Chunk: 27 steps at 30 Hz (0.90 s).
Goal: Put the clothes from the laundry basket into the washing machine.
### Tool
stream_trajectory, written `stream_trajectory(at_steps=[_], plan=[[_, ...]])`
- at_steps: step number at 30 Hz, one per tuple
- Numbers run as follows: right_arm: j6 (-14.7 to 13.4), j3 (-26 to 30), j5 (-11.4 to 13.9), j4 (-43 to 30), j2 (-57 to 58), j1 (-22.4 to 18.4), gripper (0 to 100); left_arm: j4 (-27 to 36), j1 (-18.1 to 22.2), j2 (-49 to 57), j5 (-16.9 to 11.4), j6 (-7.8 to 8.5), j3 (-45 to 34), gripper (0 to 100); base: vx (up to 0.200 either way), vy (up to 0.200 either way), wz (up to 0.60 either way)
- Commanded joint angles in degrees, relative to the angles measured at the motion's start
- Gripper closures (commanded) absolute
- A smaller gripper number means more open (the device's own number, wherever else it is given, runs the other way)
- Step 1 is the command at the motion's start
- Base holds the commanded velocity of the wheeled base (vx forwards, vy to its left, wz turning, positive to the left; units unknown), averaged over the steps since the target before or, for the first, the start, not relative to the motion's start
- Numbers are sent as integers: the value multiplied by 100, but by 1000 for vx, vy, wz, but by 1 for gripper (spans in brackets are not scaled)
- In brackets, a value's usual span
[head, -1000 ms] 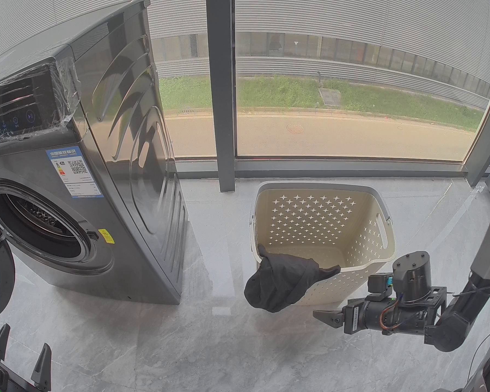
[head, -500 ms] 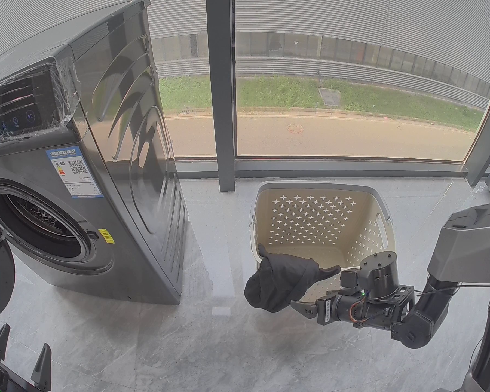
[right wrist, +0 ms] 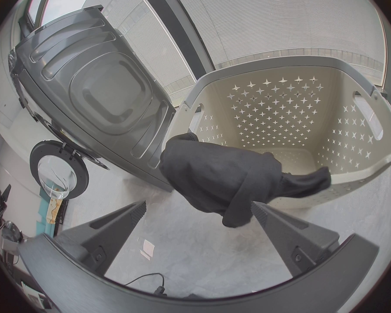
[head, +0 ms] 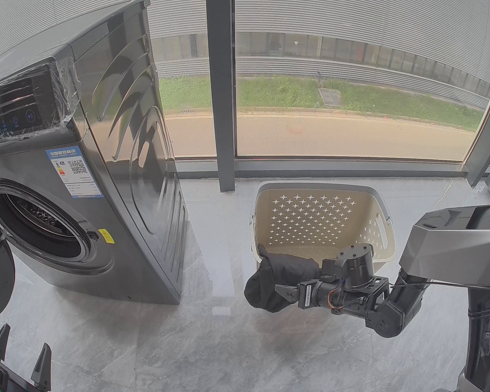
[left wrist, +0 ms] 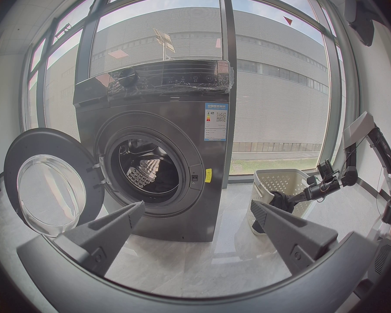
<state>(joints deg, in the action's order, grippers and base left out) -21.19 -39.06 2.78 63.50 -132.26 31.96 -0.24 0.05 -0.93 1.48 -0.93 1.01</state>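
A cream laundry basket (head: 321,219) stands on the floor by the window. A black garment (head: 272,279) hangs over its near rim, partly outside. My right gripper (head: 283,292) is open, level with the garment and just in front of it. The right wrist view has the garment (right wrist: 221,179) right ahead of the open right gripper (right wrist: 197,205), with nothing between the fingers. The grey washing machine (head: 81,164) stands at the left, its drum (head: 41,227) open and its door (left wrist: 48,188) swung aside. My left gripper (left wrist: 196,205) is open, low and facing the machine.
A window wall with a dark pillar (head: 220,83) runs behind the basket and the machine. Bare grey floor (head: 212,344) lies between machine, basket and grippers. A cable (right wrist: 147,279) lies on the floor near the right arm.
My right arm has swung left along the basket's front, bringing its open gripper up to the black garment. The left gripper, basket and garment have not moved.
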Motion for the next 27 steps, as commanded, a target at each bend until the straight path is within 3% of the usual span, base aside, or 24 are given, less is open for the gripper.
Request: stream_trajectory(at_steps=[1,13,20,21,27], plan=[[-52,-410,3,-13,-371,-24,0,-11,4,66,2,-4,-92,0,0,0,0],[-202,-946,-85,57,-758,-111,0,-2,-5,66,2,-4,-92,0,0,0,0],[-210,-919,-93,119,-758,-111,0,-2,-5,66,2,-4,-92,0,0,0,0],[-210,-902,-85,119,-758,-111,100,-2,4,66,2,-4,-92,0,0,0,0],[-184,-787,-85,136,-723,-103,100,-2,-5,66,2,-4,-92,0,0,0,0]])
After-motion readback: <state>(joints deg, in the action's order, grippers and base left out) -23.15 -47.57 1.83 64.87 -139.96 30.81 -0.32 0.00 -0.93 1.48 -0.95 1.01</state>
